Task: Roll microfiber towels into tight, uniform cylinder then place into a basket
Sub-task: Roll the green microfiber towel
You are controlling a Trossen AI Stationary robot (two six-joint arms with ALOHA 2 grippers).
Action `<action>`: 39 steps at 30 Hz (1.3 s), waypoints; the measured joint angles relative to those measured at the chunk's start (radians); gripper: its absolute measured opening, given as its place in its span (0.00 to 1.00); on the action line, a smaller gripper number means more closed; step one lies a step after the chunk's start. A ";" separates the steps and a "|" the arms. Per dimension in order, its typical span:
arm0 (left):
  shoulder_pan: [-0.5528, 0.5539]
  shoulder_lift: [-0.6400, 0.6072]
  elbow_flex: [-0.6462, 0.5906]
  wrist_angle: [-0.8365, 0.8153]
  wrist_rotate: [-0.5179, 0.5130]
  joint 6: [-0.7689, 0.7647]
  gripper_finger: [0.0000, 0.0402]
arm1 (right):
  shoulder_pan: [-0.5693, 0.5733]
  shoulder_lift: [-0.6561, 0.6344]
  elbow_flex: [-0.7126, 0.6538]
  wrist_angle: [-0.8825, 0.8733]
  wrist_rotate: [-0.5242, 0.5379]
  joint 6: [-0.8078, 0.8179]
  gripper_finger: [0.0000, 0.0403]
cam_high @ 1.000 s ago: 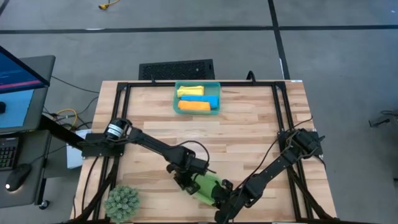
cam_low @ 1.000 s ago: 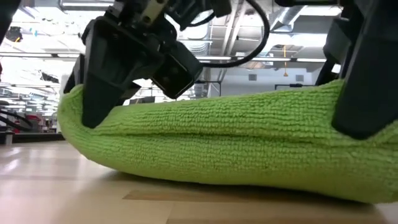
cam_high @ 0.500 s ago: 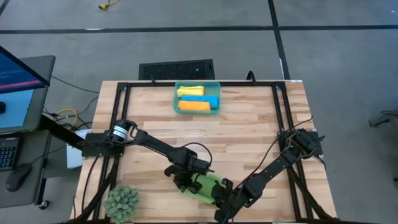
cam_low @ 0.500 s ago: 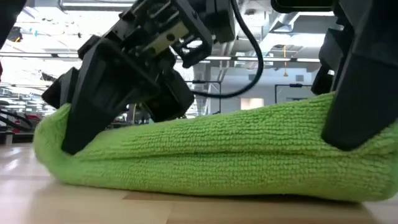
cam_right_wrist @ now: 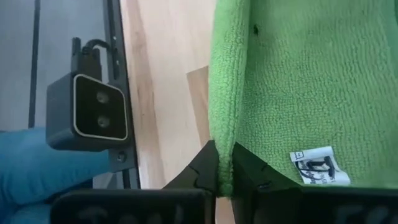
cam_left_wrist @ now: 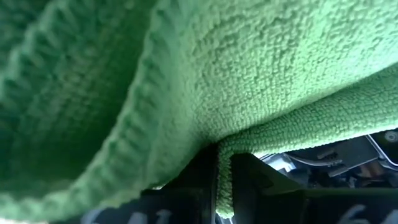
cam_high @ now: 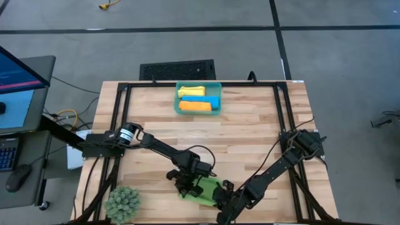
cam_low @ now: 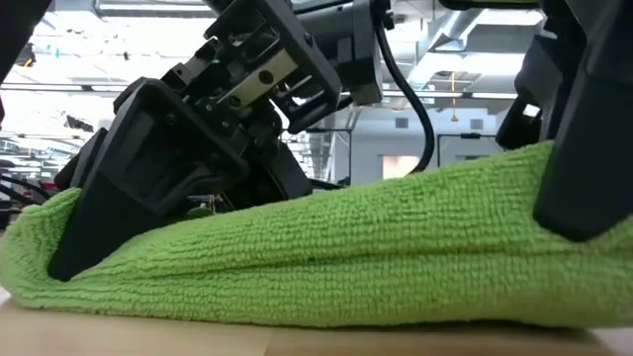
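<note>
In the high view we saw the green towel at the lower centre of the frame, near the table's front edge, pinched at both ends: the left gripper was clamped shut on its left end and the right gripper closed on the edge at its right end, the fingers nipping the hem in the right wrist view. Over the last second the left gripper had carried its end down the frame, and the cloth had stretched longer (in the low view its left end had dropped from a raised curl to lying on the wood). We judged that the towel was being folded or gathered rather than rolled tight yet, so this last cloth was some way from finished. The teal basket sat at the upper centre of the table, well apart from both grippers, and already held a yellow towel, a blue towel and an orange towel, each rolled. A white tag showed on the green cloth.
</note>
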 joint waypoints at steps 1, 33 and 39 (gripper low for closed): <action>0.000 0.000 0.000 0.001 0.000 0.000 0.04 | 0.000 0.000 0.000 -0.001 0.001 -0.014 0.11; -0.004 0.005 -0.003 0.019 0.026 0.026 0.04 | -0.018 -0.128 -0.002 -0.289 0.056 -0.098 0.31; -0.004 0.005 -0.003 0.019 0.027 0.026 0.04 | 0.082 -0.164 -0.001 -0.175 0.229 -0.367 0.31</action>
